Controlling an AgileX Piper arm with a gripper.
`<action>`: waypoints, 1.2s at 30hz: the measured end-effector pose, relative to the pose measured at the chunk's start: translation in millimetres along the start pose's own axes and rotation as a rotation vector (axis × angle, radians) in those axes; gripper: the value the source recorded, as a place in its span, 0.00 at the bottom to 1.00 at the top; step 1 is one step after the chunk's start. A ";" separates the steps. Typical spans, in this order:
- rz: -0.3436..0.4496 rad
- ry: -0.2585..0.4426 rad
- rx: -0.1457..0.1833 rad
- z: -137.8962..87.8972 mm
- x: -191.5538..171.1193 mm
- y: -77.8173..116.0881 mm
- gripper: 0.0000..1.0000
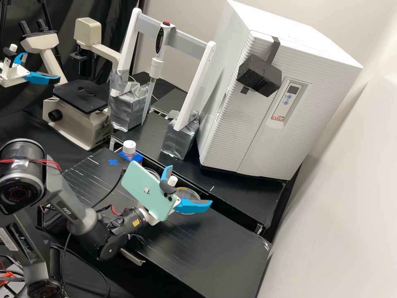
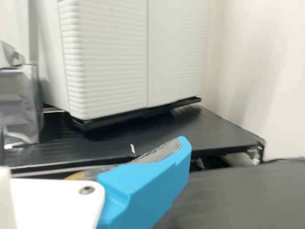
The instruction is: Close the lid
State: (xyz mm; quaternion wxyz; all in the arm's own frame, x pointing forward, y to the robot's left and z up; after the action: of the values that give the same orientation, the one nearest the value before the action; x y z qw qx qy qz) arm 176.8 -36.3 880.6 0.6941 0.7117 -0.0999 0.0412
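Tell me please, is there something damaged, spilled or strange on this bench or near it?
I see no spill. The black foam block fixed to the front of the white cabinet looks improvised, as does the crinkled silver wrapping around the stand's feet. The black bench has pale scuffs.

Lab: microscope (image 1: 93, 127), pipette (image 1: 156, 66), 1 white instrument cabinet (image 1: 248, 120), black bench (image 1: 223, 248).
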 end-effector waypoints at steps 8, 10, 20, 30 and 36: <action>-0.019 -0.031 0.004 5.8 -8.2 -4.5 1.00; -0.027 -0.042 0.012 7.5 -9.4 -7.0 1.00; -0.029 -0.067 0.015 18.1 -15.5 -9.0 1.00; -0.018 -0.082 -0.029 22.5 -21.9 -9.0 1.00; -0.023 -0.085 -0.066 22.1 -23.8 -11.0 1.00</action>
State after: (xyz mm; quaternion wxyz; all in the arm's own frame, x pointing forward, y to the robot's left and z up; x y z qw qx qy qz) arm 153.9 -56.1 864.4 0.7127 0.6907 -0.1225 -0.0005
